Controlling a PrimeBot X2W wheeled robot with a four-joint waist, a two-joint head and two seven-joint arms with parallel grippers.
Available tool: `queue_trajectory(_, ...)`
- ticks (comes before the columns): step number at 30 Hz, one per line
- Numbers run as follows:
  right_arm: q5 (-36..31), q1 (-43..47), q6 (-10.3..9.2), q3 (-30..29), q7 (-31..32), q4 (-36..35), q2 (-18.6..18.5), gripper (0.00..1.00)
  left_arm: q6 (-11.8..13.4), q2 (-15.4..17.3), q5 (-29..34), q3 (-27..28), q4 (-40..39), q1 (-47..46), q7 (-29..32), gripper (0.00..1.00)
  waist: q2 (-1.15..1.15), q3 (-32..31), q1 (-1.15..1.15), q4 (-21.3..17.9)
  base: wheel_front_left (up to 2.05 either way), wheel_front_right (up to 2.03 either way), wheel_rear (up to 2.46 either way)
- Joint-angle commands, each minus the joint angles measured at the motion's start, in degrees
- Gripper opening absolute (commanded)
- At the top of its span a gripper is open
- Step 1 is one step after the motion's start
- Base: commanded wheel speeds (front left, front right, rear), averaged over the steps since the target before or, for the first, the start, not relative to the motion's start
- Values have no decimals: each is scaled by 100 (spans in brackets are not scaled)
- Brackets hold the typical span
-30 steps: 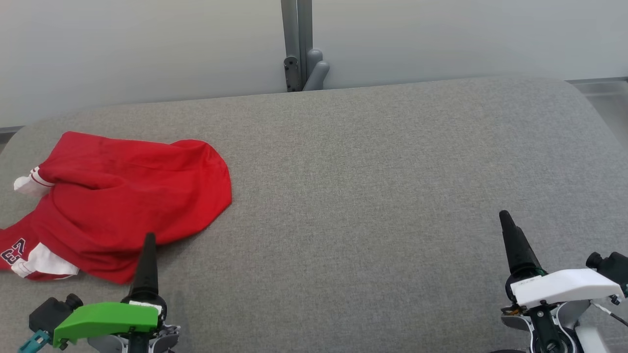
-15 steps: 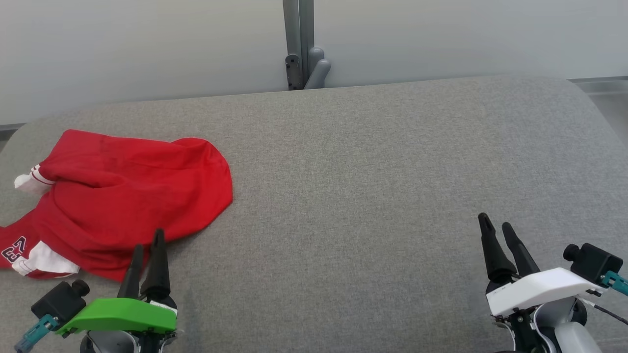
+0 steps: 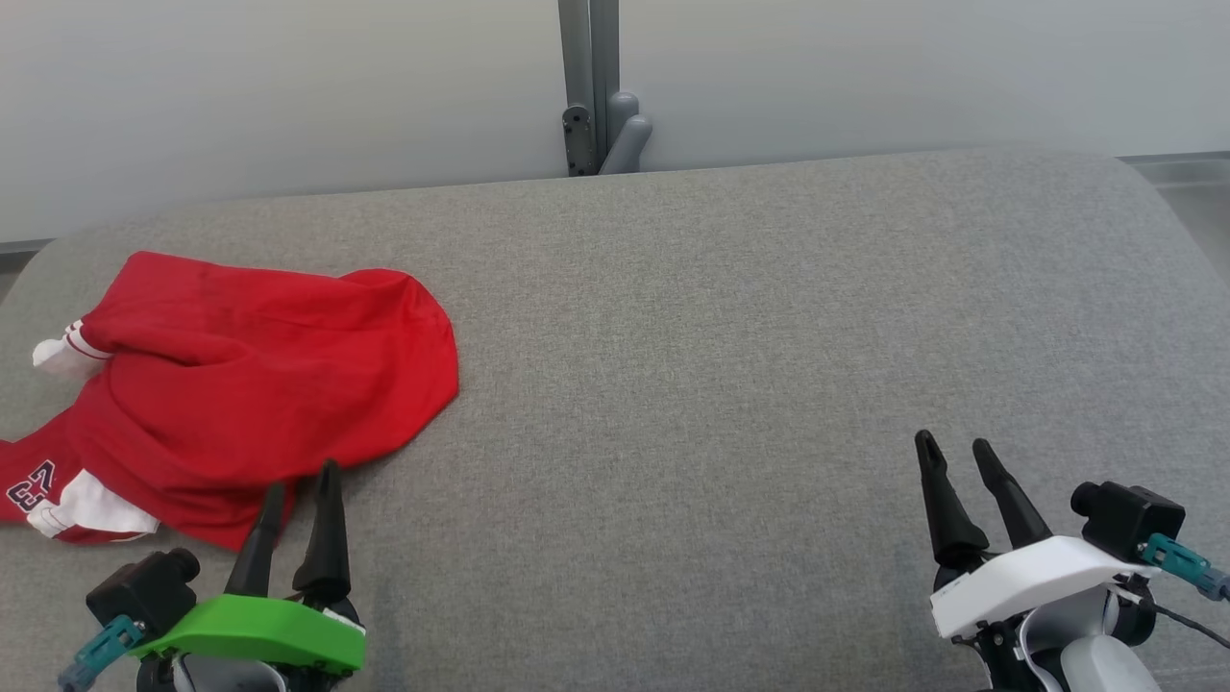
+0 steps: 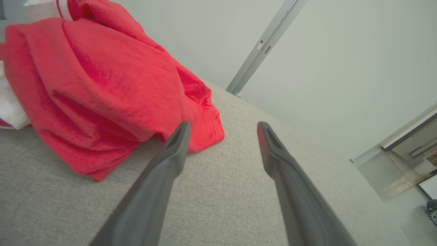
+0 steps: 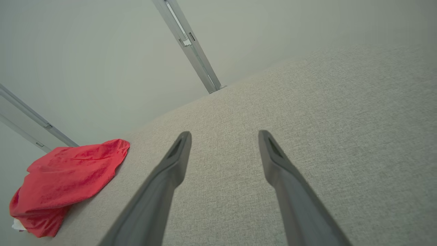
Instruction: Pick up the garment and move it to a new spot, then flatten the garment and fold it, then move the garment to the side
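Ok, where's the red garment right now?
In the head view the red garment lies crumpled at the left of the grey surface, just ahead of the left gripper.

Crumpled red garment (image 3: 250, 384), table's left

One red garment (image 3: 259, 384), two end effectors (image 3: 302, 478) (image 3: 953, 442)
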Motion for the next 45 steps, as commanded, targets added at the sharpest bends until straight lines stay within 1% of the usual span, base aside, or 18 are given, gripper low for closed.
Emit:
queue_trajectory(1, -158, -38, 2, 5, -59, -48, -54, 100, -20, 55, 158, 7, -29, 10, -44, 100, 0, 0, 0, -1, 0, 0, 0)
queue_trajectory(7, -637, 22, 2, -18, -180, -62, -81, 100, -21, 130, 613, 84, -18, 86, -151, 100, 0, -9, 0, 2, 0, 0, 0)
queue_trajectory(14, -1039, 71, 2, -30, -293, -63, -92, 100, -23, 104, 1068, 210, -93, 115, -255, 100, 0, -28, 0, 23, 0, 0, 0)
queue_trajectory(21, -1457, 135, 2, -129, -406, -51, -25, 100, -25, 160, 1489, 158, -45, 151, -358, 100, 0, -30, 0, 41, 0, 0, 0)
queue_trajectory(34, -2003, 190, 3, -417, -573, -43, 86, 100, -27, 223, 1965, 140, 198, 206, -503, 100, 0, -19, 0, 50, 0, 0, 0)
queue_trajectory(45, -2468, 210, 3, -495, -703, 43, 123, 100, -27, 250, 2366, 138, 330, 238, -634, 100, 0, -29, 0, 63, 0, 0, 0)
